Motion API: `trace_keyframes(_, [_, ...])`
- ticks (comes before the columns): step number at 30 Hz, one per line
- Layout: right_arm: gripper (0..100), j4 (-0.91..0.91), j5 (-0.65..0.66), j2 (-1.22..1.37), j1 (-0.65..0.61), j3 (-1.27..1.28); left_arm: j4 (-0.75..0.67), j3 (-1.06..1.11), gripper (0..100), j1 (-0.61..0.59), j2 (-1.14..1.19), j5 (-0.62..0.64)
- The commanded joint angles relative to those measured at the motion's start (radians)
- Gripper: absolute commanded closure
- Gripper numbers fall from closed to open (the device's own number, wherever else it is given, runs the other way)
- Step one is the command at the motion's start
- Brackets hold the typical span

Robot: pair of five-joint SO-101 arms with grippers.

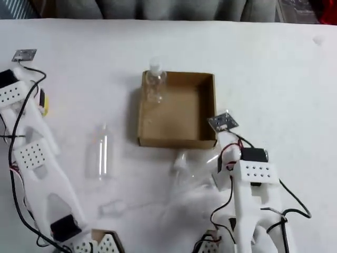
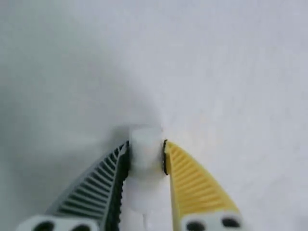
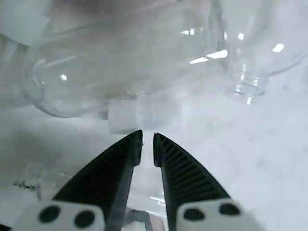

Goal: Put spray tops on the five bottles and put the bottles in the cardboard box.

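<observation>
Between the grey and yellow fingers of the left tool [image 2: 145, 147]: white spray top [image 2: 144, 183], clamped by its sides and held low over bare counter [image 2: 231, 57]. Grip presumably chosen to leave the lower end free for seating on a neck.

Out from that tool, toward the other arm: loose bottle [image 1: 100, 150], flat on its side, seemingly without a top; likely next recipient. Nearer the arm bases: spare top [image 1: 113, 207] with thin tube, faint against the counter.

Right tool [image 3: 147, 139]: black fingers clenched almost to touching, nothing between them. Just ahead of the tips: white cap [image 3: 126, 119], apparently fitted to a clear bottle [image 3: 120, 67] lying on its side. Beside that: open-necked bottle [image 3: 248, 72], still bare. Placement suggestive of a line-up for a pinch at the cap.

Beyond that heap from the right tool: cardboard box [image 1: 176, 141], open upward for drop-in. Capped bottle [image 1: 155, 84] upright in the corner farthest from the tool; four judged outstanding.
</observation>
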Motion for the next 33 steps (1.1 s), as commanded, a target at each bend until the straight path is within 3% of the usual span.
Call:
trace_keyframes(1, [98.1,-0.038,0.012,-0.022,0.008,0.031,0.014,0.094,98,0.008,-0.214,0.1])
trace_keyframes(9, [98.1,-0.041,0.012,-0.022,0.008,0.035,0.011,0.68,98,0.133,-0.688,0.12])
trace_keyframes(13, [98.1,-0.042,0.012,-0.022,0.008,0.035,0.009,0.973,98,0.262,-0.915,0.126])
trace_keyframes(19, [98.1,-0.061,0.012,-0.013,0.008,0.037,-0.018,1.312,98,0.496,-1.17,0.284])
trace_keyframes(26, [98.1,-0.061,0.012,-0.021,0.008,0.051,-0.14,1.597,98,0.762,-1.283,0.361])
trace_keyframes(33, [98.1,-0.061,0.012,-0.021,0.008,0.051,-0.242,1.798,98,0.998,-1.288,0.359])
